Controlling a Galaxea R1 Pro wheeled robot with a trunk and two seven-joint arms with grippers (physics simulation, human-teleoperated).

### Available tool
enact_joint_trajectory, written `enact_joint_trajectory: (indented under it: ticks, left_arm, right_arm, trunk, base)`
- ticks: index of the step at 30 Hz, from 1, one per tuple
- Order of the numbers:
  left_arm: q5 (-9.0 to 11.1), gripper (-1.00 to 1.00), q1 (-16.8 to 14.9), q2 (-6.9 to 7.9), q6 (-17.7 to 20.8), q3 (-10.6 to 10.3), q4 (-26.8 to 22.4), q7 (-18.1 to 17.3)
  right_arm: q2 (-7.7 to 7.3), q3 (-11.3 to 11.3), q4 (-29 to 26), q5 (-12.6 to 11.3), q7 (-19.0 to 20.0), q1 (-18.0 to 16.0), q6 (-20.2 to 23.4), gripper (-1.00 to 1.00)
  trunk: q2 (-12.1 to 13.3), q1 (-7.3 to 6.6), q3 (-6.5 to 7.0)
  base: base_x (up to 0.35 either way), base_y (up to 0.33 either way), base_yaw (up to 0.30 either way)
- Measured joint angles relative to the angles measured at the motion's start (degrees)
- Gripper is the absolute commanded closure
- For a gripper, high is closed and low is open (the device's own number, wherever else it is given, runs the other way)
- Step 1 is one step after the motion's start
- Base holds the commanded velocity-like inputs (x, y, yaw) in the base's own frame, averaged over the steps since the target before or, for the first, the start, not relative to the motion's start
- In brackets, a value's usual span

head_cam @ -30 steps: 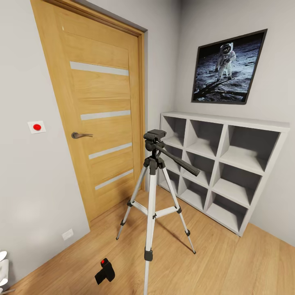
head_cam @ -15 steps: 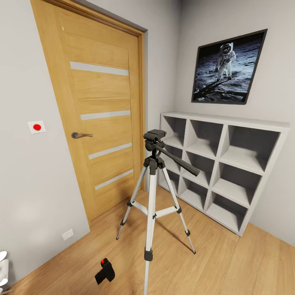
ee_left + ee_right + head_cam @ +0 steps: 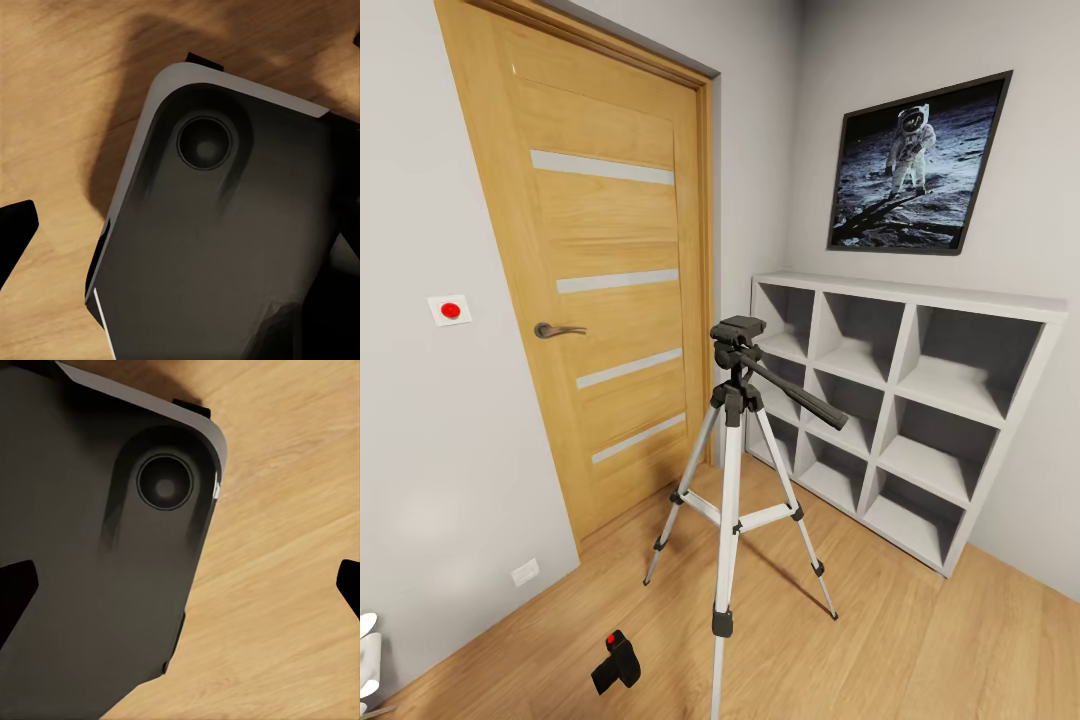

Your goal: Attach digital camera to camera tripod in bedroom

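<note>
Both end effectors hang spread and empty over the floor.

The left end effector (image 3: 180,232) and right end effector (image 3: 180,585) each show dark fingertips wide apart above the robot's dark base and wood floor (image 3: 920,640). The digital camera (image 3: 618,662) lies on the floor near left, just beside the camera tripod (image 3: 735,470), which stands between door (image 3: 600,280) and cube shelf (image 3: 900,400); open floor lies to the right.

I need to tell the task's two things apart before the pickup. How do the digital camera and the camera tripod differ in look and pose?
The digital camera is small, boxy and black with a red button; the camera tripod is tall, with silver-white legs.
The digital camera lies on the wood floor; the camera tripod stands upright on spread legs.
The digital camera sits nearer the door-side wall; the camera tripod stands before the white shelf.
Both rest on the floor, unattached.
</note>
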Motion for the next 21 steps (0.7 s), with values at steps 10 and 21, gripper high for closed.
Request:
enact_joint_trajectory:
  ticks: [10,21]
  left_arm:
    - [-0.1,-1.00,0.0,-0.03,0.0,-0.1,0.0,0.0]
    - [-0.1,-1.00,0.0,-0.07,-0.1,-0.2,0.0,0.0]
  right_arm:
    - [0.40,-0.2,-0.2,-0.1,-0.2,0.0,0.0,-1.00]
    - [0.33,0.0,-4.3,0.0,0.4,-0.1,0.4,-1.00]
  trunk:
    - [0.0,0.00,0.00]
    - [0.0,0.01,0.00]
  base:
    - [-0.007,0.000,0.000]
    - [-0.150,0.000,0.000]
